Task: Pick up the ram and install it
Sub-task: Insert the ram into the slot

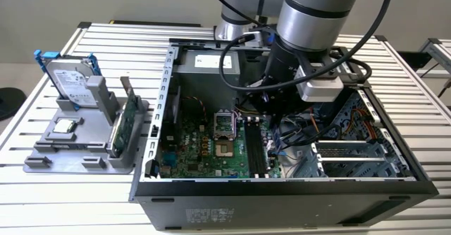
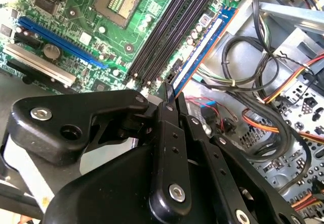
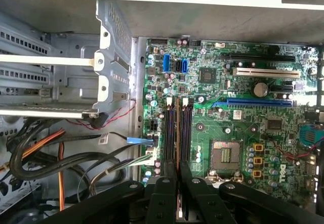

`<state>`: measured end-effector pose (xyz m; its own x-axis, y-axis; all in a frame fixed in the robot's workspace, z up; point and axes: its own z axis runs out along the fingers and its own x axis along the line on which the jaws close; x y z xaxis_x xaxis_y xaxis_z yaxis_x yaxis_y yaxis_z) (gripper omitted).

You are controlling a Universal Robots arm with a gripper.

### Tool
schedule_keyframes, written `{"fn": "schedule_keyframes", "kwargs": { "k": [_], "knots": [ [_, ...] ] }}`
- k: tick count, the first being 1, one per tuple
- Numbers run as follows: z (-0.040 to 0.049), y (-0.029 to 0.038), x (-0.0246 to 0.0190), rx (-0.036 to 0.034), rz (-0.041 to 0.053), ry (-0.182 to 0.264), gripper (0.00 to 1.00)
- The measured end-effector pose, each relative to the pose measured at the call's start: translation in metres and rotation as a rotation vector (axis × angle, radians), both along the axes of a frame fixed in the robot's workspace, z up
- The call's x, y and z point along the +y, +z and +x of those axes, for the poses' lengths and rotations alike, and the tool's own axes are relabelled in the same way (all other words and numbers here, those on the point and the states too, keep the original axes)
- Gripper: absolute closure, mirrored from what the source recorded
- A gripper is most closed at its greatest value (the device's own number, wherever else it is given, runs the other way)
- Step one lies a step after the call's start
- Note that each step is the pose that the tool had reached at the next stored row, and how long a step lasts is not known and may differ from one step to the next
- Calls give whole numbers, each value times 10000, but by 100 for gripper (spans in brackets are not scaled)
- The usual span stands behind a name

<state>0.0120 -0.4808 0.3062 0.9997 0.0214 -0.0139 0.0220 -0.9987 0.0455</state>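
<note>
Ram [image 3: 177,133]: long thin stick, edge-on, upright above motherboard slots, clamped in hand [image 3: 177,171].

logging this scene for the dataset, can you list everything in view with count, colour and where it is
computer case: 1, black and grey, open, on the slatted table
motherboard: 1, green, on the case floor
ram: 1, thin dark stick seen edge-on, held above the memory slots, between the fingertips
memory slots: several, black, beside the processor socket
processor socket: 1, silver, empty, mid-board
cables: many, black, orange, red, beside the board
drive cage: 1, grey metal, exterior view's right of the case
parts holder: 1, grey, on the table, exterior view's left
hard drive: 1, silver with blue rails, upright in the holder
expansion card: 1, green, upright in the holder
table: 1, pale slatted metal
robot arm: 1, grey, above the case
gripper: 1, black, closed on the ram
</note>
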Motion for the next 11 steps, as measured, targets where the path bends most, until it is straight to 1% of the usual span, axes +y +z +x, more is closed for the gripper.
{"fn": "schedule_keyframes", "kwargs": {
  "k": [7, 11],
  "knots": [
    [0, -31, 0, -1, 1, -50, 100],
    [0, -33, 0, 0, 0, -57, 100]
  ]
}}
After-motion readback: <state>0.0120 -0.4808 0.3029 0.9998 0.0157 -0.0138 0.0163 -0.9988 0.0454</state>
